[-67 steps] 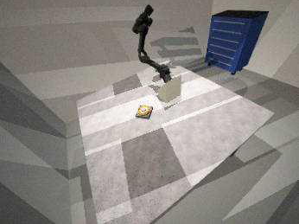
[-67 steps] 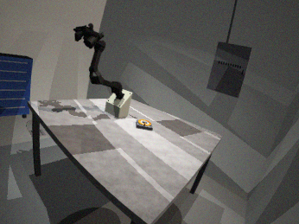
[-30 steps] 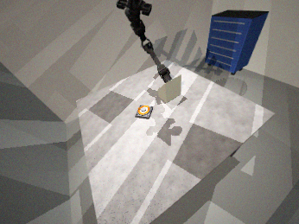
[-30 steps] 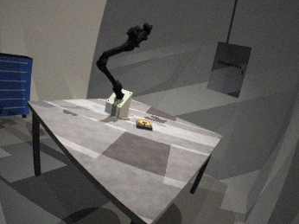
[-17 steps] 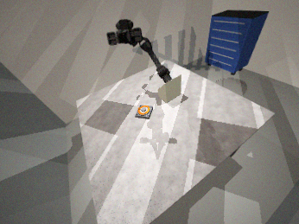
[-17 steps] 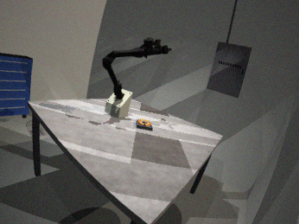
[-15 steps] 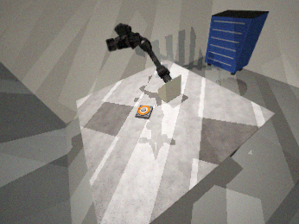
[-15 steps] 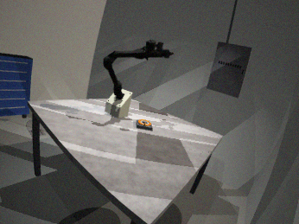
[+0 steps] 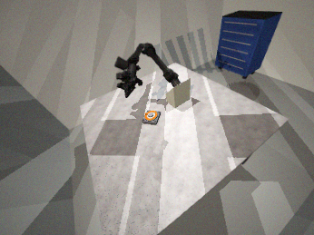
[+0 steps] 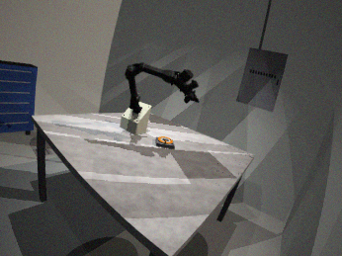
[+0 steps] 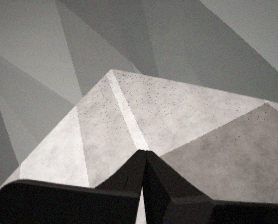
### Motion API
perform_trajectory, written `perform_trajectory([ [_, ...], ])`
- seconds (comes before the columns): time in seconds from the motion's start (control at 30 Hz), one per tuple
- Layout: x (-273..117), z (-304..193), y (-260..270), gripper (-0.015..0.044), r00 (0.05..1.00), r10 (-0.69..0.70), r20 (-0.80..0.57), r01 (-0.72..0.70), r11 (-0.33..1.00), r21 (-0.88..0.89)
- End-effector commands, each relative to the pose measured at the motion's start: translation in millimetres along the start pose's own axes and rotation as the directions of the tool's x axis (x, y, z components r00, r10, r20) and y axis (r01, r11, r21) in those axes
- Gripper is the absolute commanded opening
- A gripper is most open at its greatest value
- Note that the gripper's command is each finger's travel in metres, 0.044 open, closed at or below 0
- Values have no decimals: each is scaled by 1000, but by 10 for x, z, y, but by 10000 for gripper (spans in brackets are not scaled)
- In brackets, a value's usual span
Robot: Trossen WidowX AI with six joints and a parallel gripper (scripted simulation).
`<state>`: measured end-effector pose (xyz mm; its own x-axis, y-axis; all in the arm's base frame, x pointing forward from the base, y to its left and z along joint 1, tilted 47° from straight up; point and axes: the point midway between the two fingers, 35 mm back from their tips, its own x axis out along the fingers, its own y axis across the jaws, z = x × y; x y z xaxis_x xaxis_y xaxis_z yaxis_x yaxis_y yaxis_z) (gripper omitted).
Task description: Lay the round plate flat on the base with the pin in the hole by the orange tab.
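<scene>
Largest first, we list the table (image 10: 148, 189), then the blue drawer cabinet (image 9: 249, 42) standing off it, then the arm's beige mount (image 10: 134, 118). The gripper (image 9: 127, 90) hangs high above the table, fingers pressed together on nothing. The round plate (image 9: 152, 115) sits on its base (image 9: 152, 121) near the mount, nothing between. We see only the closed fingertips in the wrist view, not the plate.
</scene>
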<state>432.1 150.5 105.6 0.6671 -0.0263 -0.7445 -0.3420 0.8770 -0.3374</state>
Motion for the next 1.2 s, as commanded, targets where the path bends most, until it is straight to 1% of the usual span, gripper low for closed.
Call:
perform_trajectory([
  [0.0,244,-548,-314,0,971,-110,-211,129,988,79],
  [0.03,304,-771,-449,0,944,-153,-293,190,977,100],
  [0.17,371,-1365,-788,0,829,-254,-499,353,929,113],
  [0.2,368,-1523,-875,0,788,-278,-549,396,912,107],
  [0.23,365,-1573,-901,0,774,-286,-565,410,906,104],
  [0.27,353,-1721,-980,0,731,-307,-609,449,889,92],
  [0.3,317,-1960,-1104,0,654,-338,-677,510,858,64],
  [0.37,242,-2264,-1259,0,541,-376,-752,581,814,11],
  [0.4,217,-2342,-1298,0,510,-385,-770,597,802,-5],
  [0.67,281,-2336,-1286,0,503,-386,-773,601,800,-9],
  [0.93,510,-2663,-1448,0,503,-388,-773,601,799,-10],
  [1.17,530,-2696,-1462,0,502,-388,-773,601,799,-10],
])
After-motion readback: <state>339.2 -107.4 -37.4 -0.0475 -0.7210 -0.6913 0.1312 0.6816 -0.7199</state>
